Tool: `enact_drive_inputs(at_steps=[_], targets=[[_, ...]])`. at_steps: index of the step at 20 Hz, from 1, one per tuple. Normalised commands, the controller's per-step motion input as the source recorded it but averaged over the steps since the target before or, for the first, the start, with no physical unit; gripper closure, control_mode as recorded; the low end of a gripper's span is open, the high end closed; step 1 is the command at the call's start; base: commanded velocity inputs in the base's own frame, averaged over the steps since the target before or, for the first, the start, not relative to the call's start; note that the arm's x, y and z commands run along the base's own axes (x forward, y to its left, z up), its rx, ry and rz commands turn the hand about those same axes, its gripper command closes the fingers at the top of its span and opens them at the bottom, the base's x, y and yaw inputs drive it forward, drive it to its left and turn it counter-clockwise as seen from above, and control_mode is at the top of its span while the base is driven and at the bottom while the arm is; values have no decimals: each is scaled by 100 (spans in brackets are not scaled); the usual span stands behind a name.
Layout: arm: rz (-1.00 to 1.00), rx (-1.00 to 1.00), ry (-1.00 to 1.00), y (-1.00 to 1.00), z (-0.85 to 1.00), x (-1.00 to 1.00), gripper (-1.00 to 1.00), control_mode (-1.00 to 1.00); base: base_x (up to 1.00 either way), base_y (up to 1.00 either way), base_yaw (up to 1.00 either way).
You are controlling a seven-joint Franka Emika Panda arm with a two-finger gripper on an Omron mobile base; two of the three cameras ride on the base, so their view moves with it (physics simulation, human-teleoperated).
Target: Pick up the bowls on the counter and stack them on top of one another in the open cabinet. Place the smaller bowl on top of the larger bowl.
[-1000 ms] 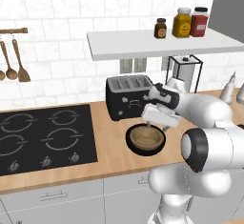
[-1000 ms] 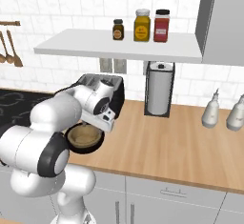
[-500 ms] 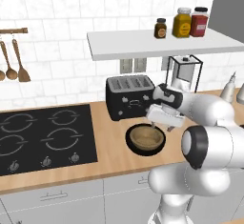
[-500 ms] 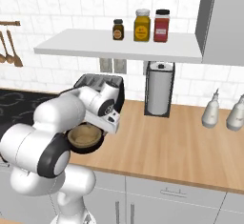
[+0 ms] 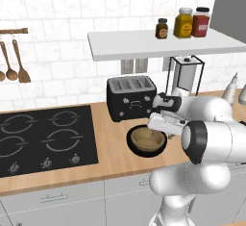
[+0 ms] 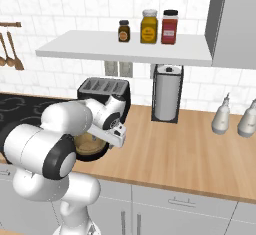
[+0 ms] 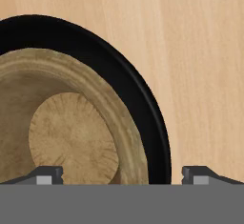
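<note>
Tan bowl (image 7: 66,137) nested inside black bowl (image 7: 138,99), both on desk (image 5: 113,155) just in front of toaster (image 5: 131,96). Pincer (image 7: 122,175) released, fingers spread wide, straddling bowl rims, directly above. Shelf (image 6: 125,46) carries three jars (image 6: 147,26).

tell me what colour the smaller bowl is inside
Tan, wood-grained, with a paler round base; the smaller bowl shows best in the hand view.
</note>
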Motion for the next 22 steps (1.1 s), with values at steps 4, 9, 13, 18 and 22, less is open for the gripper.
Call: enact_drive_inputs(at_steps=[4,9,13,18,22], targets=[[0,0,0,0,-34,0,-100,-100,0,0,0],[0,-1,0,6,-25,0,100,-100,0,0,0],[0,-1,0,9,-4,-2,100,-100,0,0,0],[0,0,-2,0,0,-17,100,-100,0,0,0],[0,0,-8,0,39,-42,100,-100,0,0,0]])
